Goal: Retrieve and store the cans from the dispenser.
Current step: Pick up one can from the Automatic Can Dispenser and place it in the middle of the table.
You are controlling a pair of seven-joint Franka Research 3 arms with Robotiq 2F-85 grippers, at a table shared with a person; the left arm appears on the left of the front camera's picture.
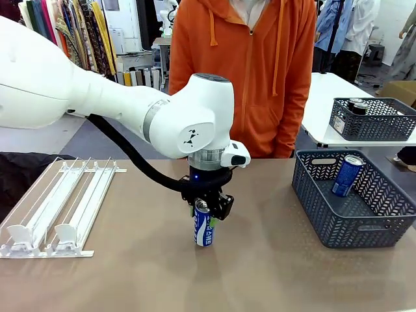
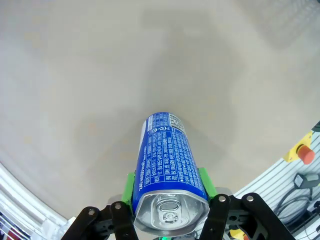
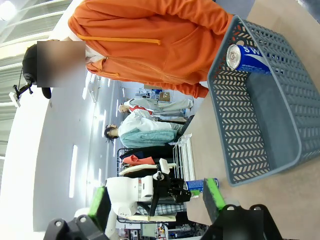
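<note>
My left gripper (image 1: 207, 209) is shut on a blue-and-white can (image 1: 204, 229), holding it upright near its top over the middle of the table. In the left wrist view the green pads (image 2: 130, 187) press both sides of that can (image 2: 167, 162), silver top towards the camera. Whether its base touches the table I cannot tell. The white dispenser (image 1: 58, 207) lies at the table's left with its lanes bare. Another blue can (image 1: 347, 175) leans inside the grey basket (image 1: 325, 224) on the right. My right gripper (image 3: 155, 200) is open and holds nothing, off to the side of that basket (image 3: 235, 125).
A person in an orange hoodie (image 1: 244, 71) stands at the far edge, behind the held can. On a white table at the back right, a second dark basket (image 1: 370, 123) holds dark cans. Bare tabletop lies between the held can and the grey basket.
</note>
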